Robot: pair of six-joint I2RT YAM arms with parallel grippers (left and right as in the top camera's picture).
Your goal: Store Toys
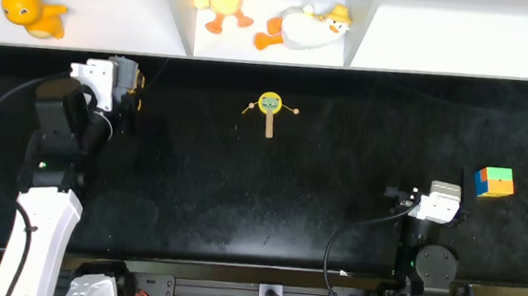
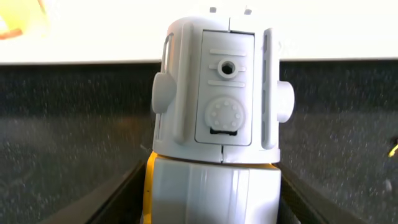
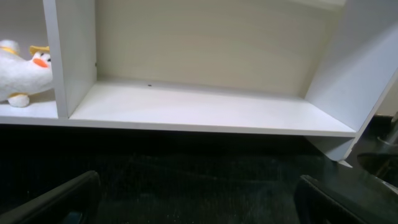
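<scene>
The left gripper [image 1: 116,82] is clamped on the grey and yellow toy [image 2: 221,93] truck, just in front of the left compartment of the shelf [image 1: 465,36]. The right gripper [image 3: 198,202] has its fingers spread, well in front of the shelf's right compartment. The rattle drum [image 1: 268,108] lies in front of the shelf's middle compartment.

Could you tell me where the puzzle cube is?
In the top view, the puzzle cube lies on the black table at far right, beside the right arm.

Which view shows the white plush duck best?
Top view: the white plush duck lies whole in the middle compartment of the shelf. Right wrist view catches its head, a foot and much of its body at the frame edge.
</scene>
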